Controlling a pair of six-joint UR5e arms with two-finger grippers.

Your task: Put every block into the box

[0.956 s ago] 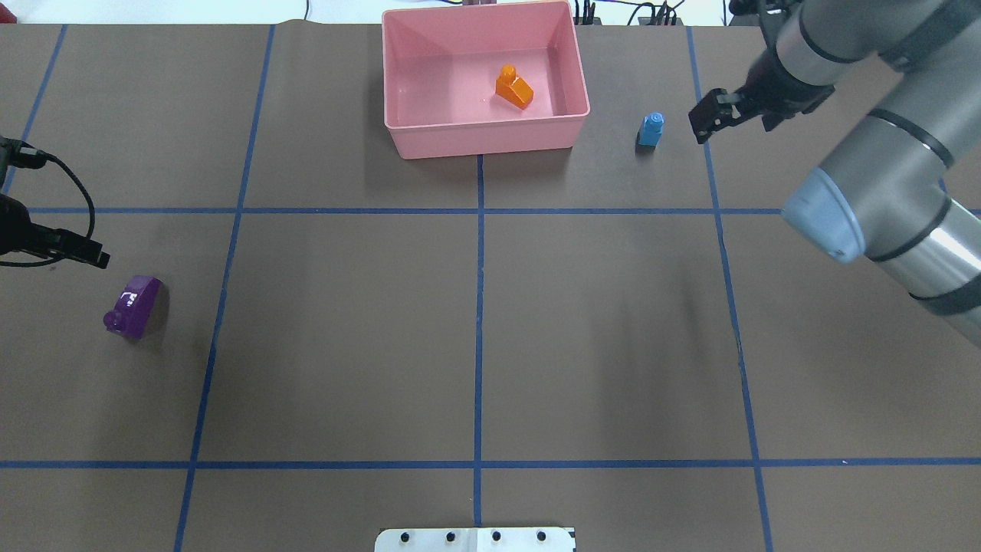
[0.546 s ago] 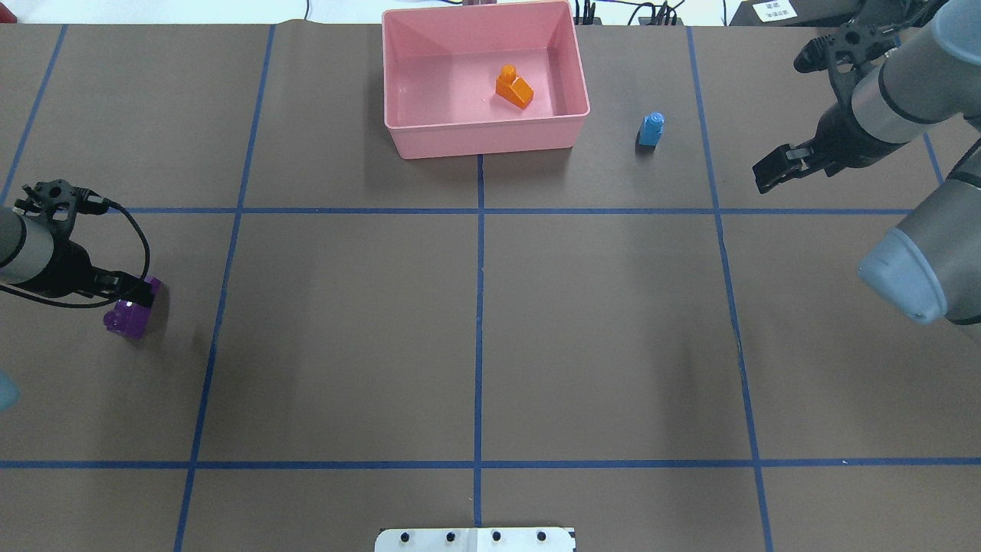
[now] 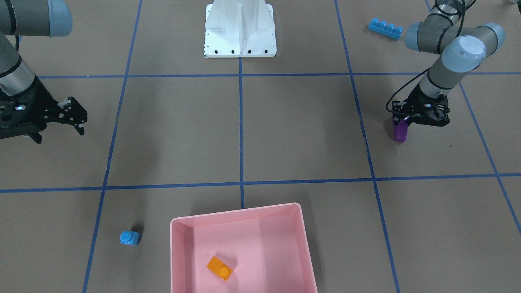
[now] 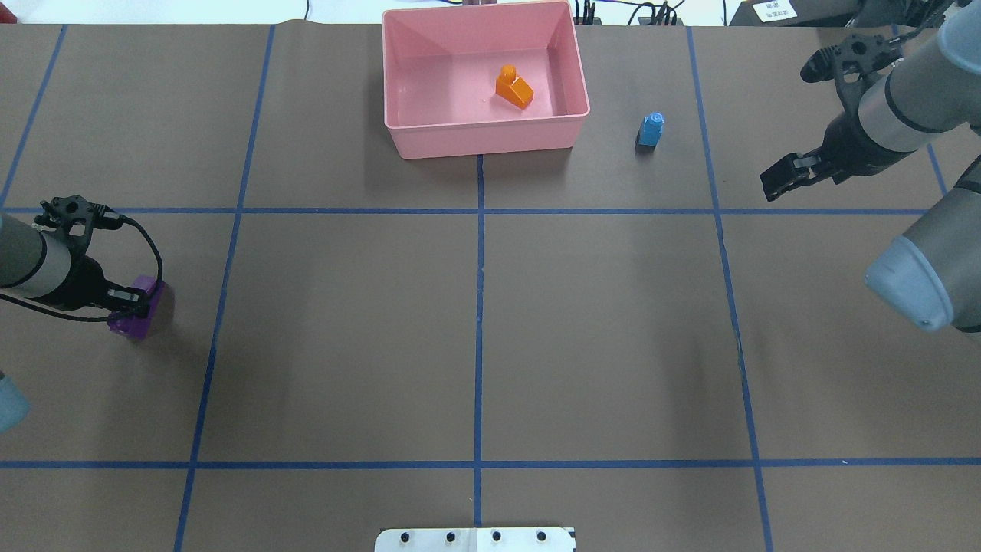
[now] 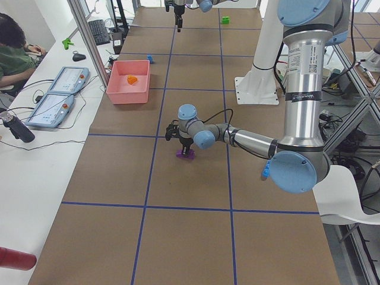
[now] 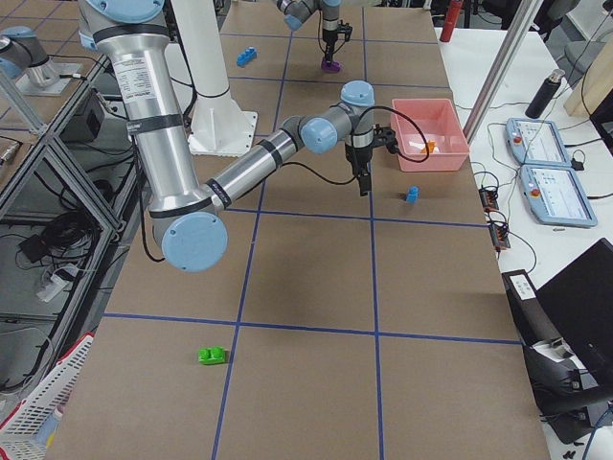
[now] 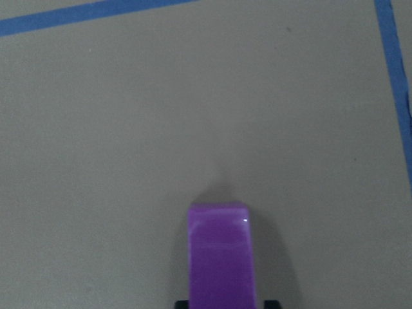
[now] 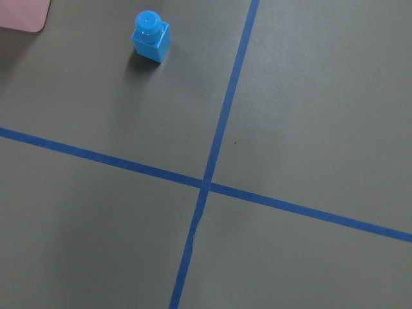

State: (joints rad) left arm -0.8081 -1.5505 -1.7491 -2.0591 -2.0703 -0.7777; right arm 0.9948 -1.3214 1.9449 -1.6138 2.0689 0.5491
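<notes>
just orange brick in pink box; small blue brick outside

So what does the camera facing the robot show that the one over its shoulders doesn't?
Only the front-facing camera shows the long blue brick and the white base column. Only the overhead camera shows cables past the table's far edge. Both show the pink box holding the orange brick, the small blue brick outside it, and the left fingers either side of the purple brick.
</notes>
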